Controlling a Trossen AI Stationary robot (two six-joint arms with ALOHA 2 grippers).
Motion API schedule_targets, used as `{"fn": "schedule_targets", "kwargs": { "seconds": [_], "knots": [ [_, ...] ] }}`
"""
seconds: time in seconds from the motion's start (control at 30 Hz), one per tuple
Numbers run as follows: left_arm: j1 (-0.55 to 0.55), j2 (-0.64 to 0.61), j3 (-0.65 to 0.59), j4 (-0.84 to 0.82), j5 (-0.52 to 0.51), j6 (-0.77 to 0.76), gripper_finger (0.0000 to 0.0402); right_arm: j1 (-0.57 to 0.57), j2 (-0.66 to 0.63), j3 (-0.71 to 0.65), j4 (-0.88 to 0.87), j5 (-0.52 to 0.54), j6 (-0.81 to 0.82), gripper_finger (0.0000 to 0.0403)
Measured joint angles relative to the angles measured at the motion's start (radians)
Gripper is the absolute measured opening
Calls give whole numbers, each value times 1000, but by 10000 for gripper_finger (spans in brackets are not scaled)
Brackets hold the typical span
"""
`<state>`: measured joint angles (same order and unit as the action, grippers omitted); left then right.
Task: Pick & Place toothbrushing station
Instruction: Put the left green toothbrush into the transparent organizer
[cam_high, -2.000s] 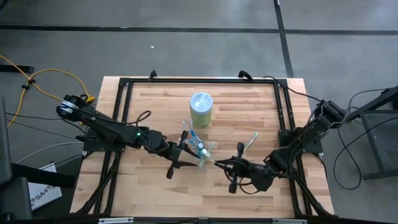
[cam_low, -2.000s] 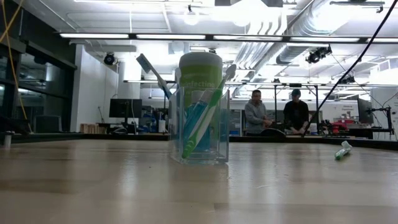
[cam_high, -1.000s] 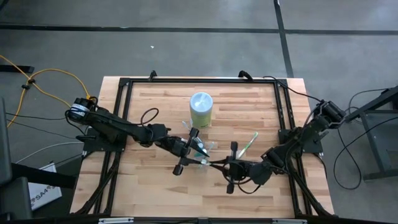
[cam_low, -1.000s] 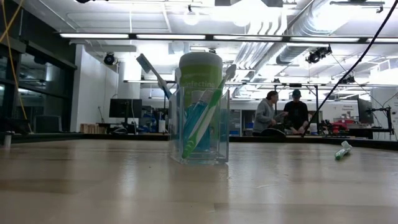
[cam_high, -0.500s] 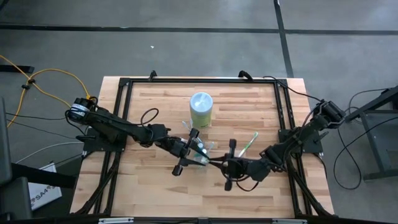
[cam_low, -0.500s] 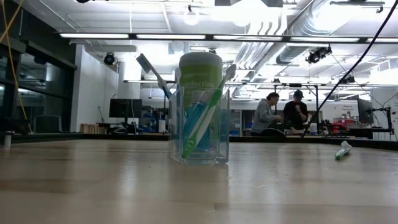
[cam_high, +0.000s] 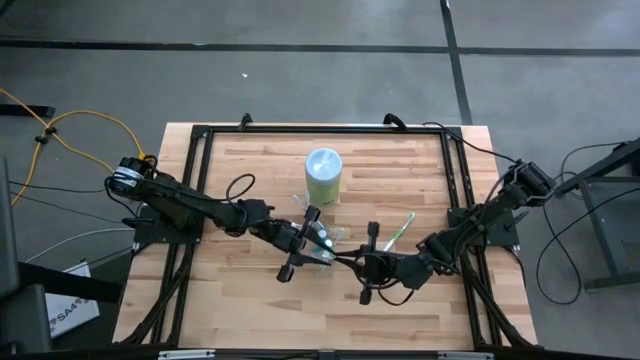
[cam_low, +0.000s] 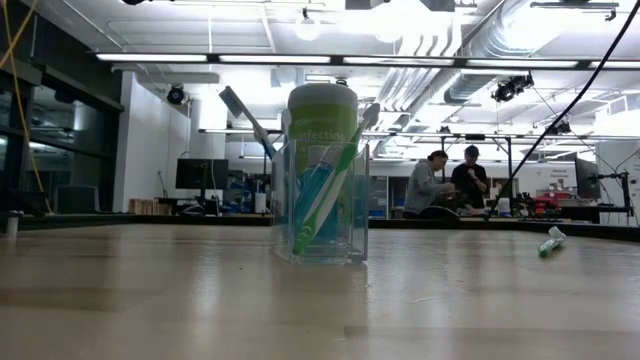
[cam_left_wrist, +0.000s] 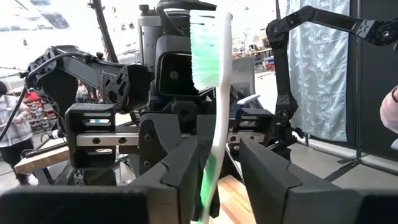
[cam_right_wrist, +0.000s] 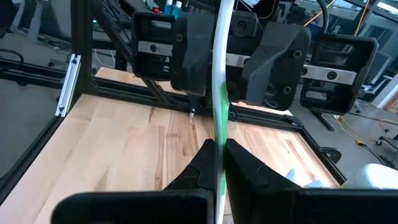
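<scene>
My right gripper (cam_right_wrist: 219, 155) is shut on a green-and-white toothbrush (cam_left_wrist: 217, 99) and holds it above the clear tumbler (cam_low: 320, 215). My left gripper (cam_left_wrist: 214, 168) faces it from the left. It is open, with one finger on either side of the brush handle and not touching it. In the high view the two grippers meet near the table's middle, the left (cam_high: 322, 250) and the right (cam_high: 347, 260). The tumbler stands on its base and holds a green-and-white brush (cam_low: 330, 190) and blue-and-white brushes (cam_low: 245, 115). Another green-and-white brush (cam_high: 400, 232) lies flat on the table. My right gripper pinches the brush's handle at its green part (cam_right_wrist: 219, 134) between its two fingers. The fingers come level from the table's right side and lie across the handle. The brush stands upright with its bristle head (cam_left_wrist: 205, 56) up, clear of the table and the tumbler.
A white-lidded wipe canister (cam_high: 323, 175) stands just behind the tumbler. A black frame (cam_high: 200, 200) runs around the wooden table top. Bare wood lies to the near left (cam_high: 230, 300). Two people (cam_low: 450, 185) stand in the room far behind the table.
My right gripper has crept toward the table's left edge with the brush, closing on my left gripper. A second earlier my left gripper went toward the table's right edge to meet it over the tumbler. The tumbler and the brush on the table have stayed put.
</scene>
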<state>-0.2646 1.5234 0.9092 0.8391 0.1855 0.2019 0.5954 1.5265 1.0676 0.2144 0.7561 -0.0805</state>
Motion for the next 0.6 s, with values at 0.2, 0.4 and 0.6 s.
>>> {"fn": "schedule_targets", "kwargs": {
  "seconds": [0.2, 0.4, 0.6],
  "knots": [
    [0, 0, 0, 1, -5, -12, 67, -19, 0, 0, 0, -20, 3, 4],
    [0, 0, 0, 4, -10, -13, 25, -27, 0, 0, 1, -39, 5, 4],
    [0, 0, 0, 3, -11, -9, 11, -26, 0, 0, 1, -35, 5, 4]
  ]
}}
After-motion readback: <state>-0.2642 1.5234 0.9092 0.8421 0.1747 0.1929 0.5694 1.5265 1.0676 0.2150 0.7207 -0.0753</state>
